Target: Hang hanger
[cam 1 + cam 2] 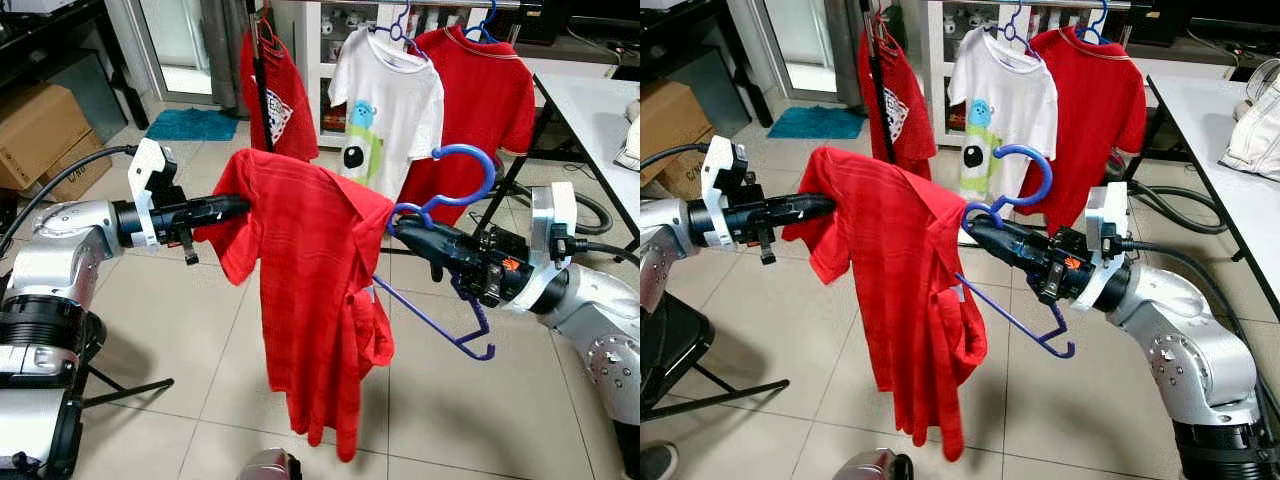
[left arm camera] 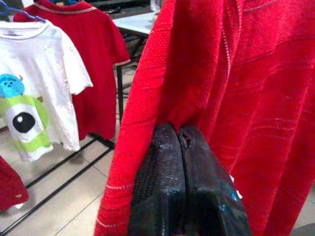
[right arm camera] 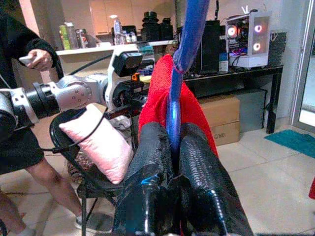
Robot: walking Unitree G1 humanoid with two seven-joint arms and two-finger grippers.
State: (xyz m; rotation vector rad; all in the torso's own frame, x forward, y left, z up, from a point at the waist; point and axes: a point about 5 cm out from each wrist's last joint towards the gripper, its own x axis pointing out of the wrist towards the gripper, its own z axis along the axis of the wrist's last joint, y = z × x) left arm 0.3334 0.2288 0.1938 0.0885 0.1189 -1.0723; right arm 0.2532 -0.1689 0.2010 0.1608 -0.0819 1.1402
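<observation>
Between my two outstretched arms hangs a red shirt (image 1: 310, 290), draped from a blue hanger (image 1: 455, 200) and trailing down toward the tiled floor (image 1: 200, 350). My left arm reaches in level from the left side, and my left hand (image 1: 232, 207) has its two black fingers (image 2: 170, 191) pressed together on a fold of the shirt's shoulder cloth, holding that corner up. My right arm comes in from the right, bent at the elbow, its forearm angled slightly upward. My right hand (image 1: 408, 228) is clamped on the hanger's neck just below the hook, with the blue stem running up between the black fingers (image 3: 147, 167). The hook curves up and over above that hand, while the hanger's lower bar slants down below my wrist, bare of cloth on that side. The shirt's collar sits at the hanger's neck, touching my right fingertips.

Beyond the shirt stands a clothes rack (image 1: 262, 90) carrying a red top (image 1: 275, 95), a white shirt with a green cartoon print (image 1: 385, 110) and another red shirt (image 1: 475, 100), the last two on blue hangers. A white worktop (image 1: 595, 110) runs along the right edge. Cardboard boxes (image 1: 45, 135) sit at the far left. In the right wrist view a person (image 3: 19, 123) stands behind a chair holding a pink cushion (image 3: 96, 142).
</observation>
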